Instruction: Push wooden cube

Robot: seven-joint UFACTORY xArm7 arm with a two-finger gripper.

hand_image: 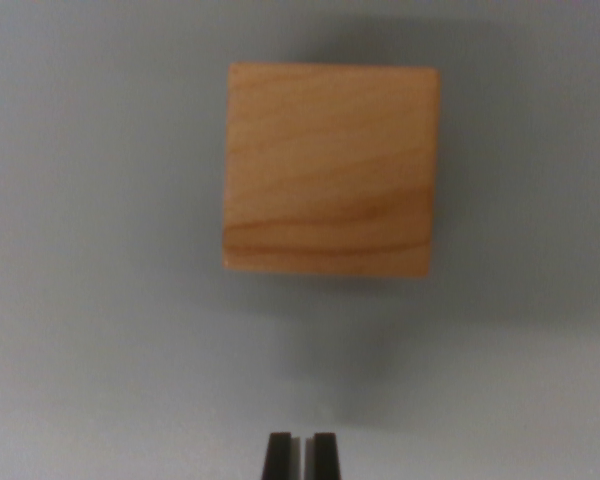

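At the bottom edge of the wrist view, the pincer shows only as two dark, flat-ended fingertips, side by side and upright, with a thin sliver of light between them. They are nearly closed and hold nothing. Only their ends enter the frame, so the rest of the arm is out of sight; the camera looks down along them at the surface.

Beyond the tips lies a band of bare tabletop, pale grey-blue, smooth and matte, with a faint soft shadow just ahead of the pincer. This strip separates the tips from the cube; they are apart, not touching.

Further on, in the upper middle of the view, sits the cube. It is light, honey-coloured wood with fine grain lines running across its face and one darker streak near its near edge. Its outline is square with crisp corners, the near edge lying roughly parallel to the bottom of the frame and slightly to the wrist view's right of the pincer's centre line. The picture is a little soft, so finer surface detail cannot be told.

Open tabletop surrounds the cube on every side: broad room to the wrist view's left and right, a narrower strip beyond its far edge, where a darker shadow falls on the surface.
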